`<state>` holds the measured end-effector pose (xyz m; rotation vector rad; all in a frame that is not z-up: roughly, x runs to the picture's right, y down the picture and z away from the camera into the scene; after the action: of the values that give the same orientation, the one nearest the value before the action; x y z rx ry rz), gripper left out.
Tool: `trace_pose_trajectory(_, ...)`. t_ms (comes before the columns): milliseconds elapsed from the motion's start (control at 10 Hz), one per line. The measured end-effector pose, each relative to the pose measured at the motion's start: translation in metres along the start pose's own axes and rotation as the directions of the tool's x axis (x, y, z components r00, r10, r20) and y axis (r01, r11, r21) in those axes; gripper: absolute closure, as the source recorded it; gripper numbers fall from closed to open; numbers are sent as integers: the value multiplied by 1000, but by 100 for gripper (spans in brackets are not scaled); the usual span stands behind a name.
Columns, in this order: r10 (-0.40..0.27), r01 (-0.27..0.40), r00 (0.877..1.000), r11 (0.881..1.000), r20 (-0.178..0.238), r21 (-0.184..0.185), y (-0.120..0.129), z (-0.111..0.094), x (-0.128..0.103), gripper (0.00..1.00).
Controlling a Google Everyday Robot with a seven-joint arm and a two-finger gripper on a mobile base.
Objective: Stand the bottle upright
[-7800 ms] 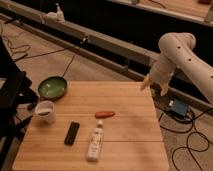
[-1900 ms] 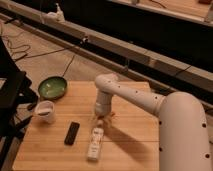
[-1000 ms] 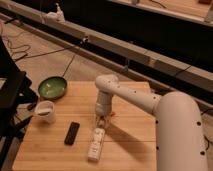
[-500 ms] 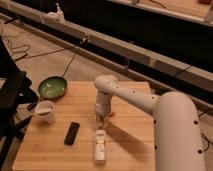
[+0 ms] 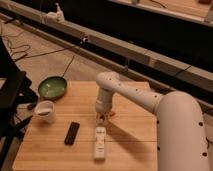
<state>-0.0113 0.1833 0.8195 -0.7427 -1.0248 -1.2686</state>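
Camera view: the bottle [image 5: 100,144] lies flat on the wooden table [image 5: 135,150], at about 6 o'clock from the table's centre and near the front edge. It is slim and translucent-white, with a pale label carrying faint dark marks along its body. Its long axis runs from 12 to 6 o'clock, with the narrower end toward 12. The gripper [image 5: 102,119] points down at that 12 o'clock end with its fingers closed on the bottle's tip. They pinch it. The white arm [image 5: 131,95] reaches in from 3 o'clock. A black remote [image 5: 72,133] lies at 9 o'clock of the bottle, apart from it. A white mug [image 5: 45,111] stands at 10 o'clock, and a green bowl [image 5: 52,88] sits beyond it toward 11 o'clock.
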Motion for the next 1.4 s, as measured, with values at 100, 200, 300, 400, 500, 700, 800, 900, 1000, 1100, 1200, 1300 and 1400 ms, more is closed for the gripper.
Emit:
trace_pose_trajectory(100,7,-7,1000,1000,-22,1,4,-12,2,100)
trace_pose_trajectory(200,13,-14,999,1000,-41,-1,8,-22,4,100)
trace_pose_trajectory(300,25,-25,997,1000,-70,-7,15,-38,8,100)
trace_pose_trajectory(400,37,-38,994,999,-99,-11,21,-53,11,100)
trace_pose_trajectory(500,49,-52,991,999,-126,-15,27,-68,14,100)
trace_pose_trajectory(700,77,-82,981,996,-177,-25,40,-97,19,100)
trace_pose_trajectory(800,91,-99,975,995,-201,-30,46,-112,21,100)
trace_pose_trajectory(900,109,-119,967,993,-230,-29,53,-131,23,100)
trace_pose_trajectory(1000,126,-137,959,990,-254,-28,60,-146,24,100)
trace_pose_trajectory(1100,137,-151,953,988,-271,-29,64,-156,24,100)
trace_pose_trajectory(1200,153,-171,942,985,-298,-34,70,-171,22,100)
trace_pose_trajectory(1300,166,-188,933,981,-321,-40,75,-182,21,100)
trace_pose_trajectory(1400,177,-206,923,977,-340,-49,81,-190,19,100)
